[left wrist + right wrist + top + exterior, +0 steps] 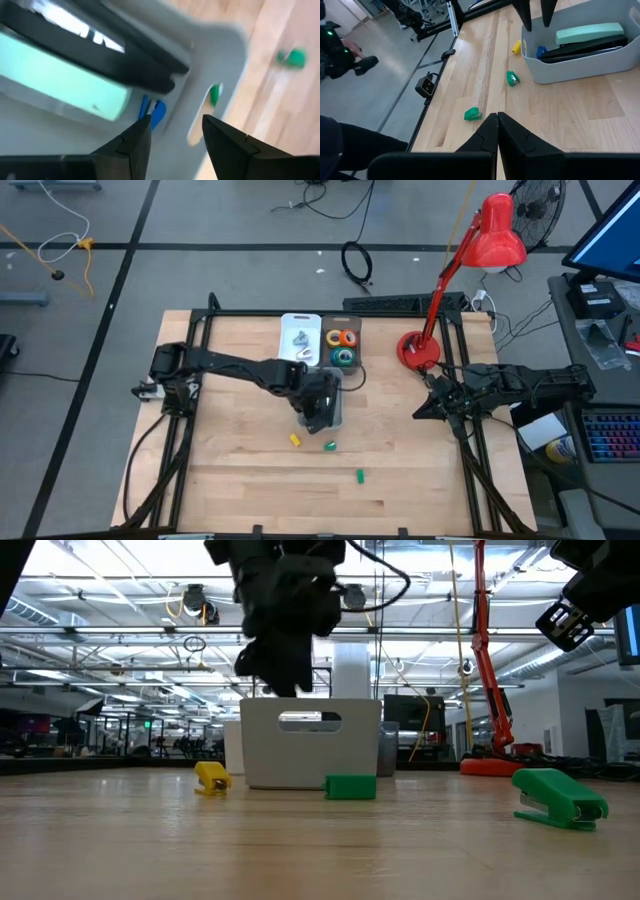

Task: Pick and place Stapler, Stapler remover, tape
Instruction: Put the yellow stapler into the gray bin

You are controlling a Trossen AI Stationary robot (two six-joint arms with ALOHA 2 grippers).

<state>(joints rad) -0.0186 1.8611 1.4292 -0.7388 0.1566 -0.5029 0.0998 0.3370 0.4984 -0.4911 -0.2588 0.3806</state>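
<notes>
My left gripper (322, 412) (176, 122) hangs open over the grey bin (330, 402) (310, 745), its fingers (525, 15) above the bin's near end. In the bin lie a mint-green stapler (590, 32) (60, 75), a black stapler (580, 47) and a small blue piece (156, 112). Tape rolls, orange (334, 338), yellow-orange (349, 338) and green (343, 358), sit in a dark tray near the far edge. A white tray (300, 340) beside it holds grey metal pieces. My right gripper (420, 410) (497, 122) waits shut over the table's right part.
On the wood near the bin lie a small yellow piece (296, 440) (211, 777), a small green piece (329, 446) (350, 787) and a green mini stapler (360, 475) (560, 798). A red desk lamp (418, 350) stands at the far right. Bare wood spreads toward the near edge.
</notes>
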